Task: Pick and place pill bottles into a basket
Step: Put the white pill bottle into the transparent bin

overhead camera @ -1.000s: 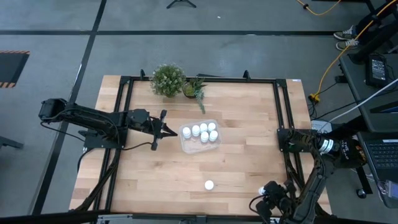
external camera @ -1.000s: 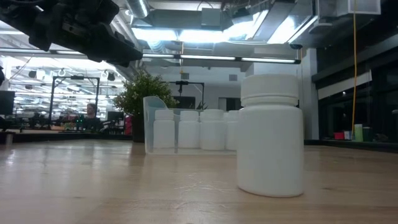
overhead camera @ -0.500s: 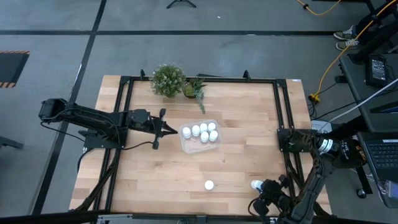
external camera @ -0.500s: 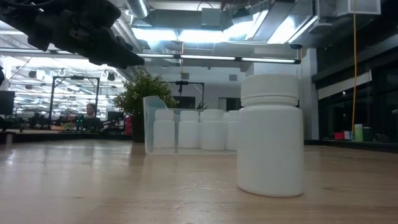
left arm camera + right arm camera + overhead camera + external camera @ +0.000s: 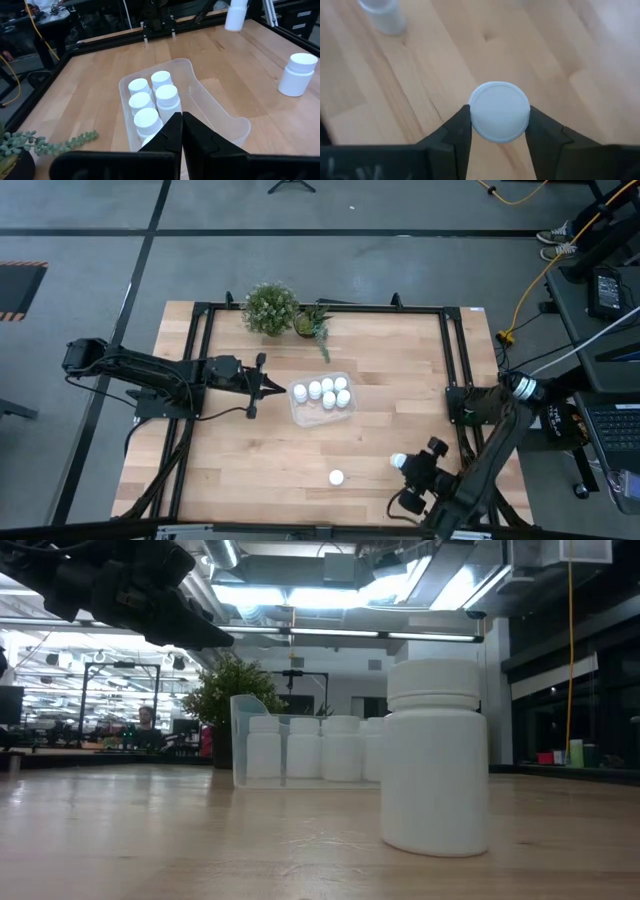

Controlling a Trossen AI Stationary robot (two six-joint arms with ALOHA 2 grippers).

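While the left claw (image 5: 272, 388) stays closed just beside the basket (image 5: 296, 409), the right claw (image 5: 400, 464) has risen inward, clamping a pill bottle (image 5: 499, 111). Another bottle (image 5: 337, 477) stands on the table (image 5: 400, 380); six sit in the basket.

The basket (image 5: 320, 398) is sitting near the middle of the table (image 5: 390, 380), with six pill bottles (image 5: 327, 393) standing inside it. One more bottle (image 5: 337, 477) is standing alone on the table, nearer the front edge. The plant (image 5: 269, 309) is sitting at the back edge, behind the basket. The left gripper (image 5: 284, 390) is hanging just left of the basket. The right gripper (image 5: 400, 463) is hanging near the front right, right of the lone bottle, gripping another bottle (image 5: 499, 111).
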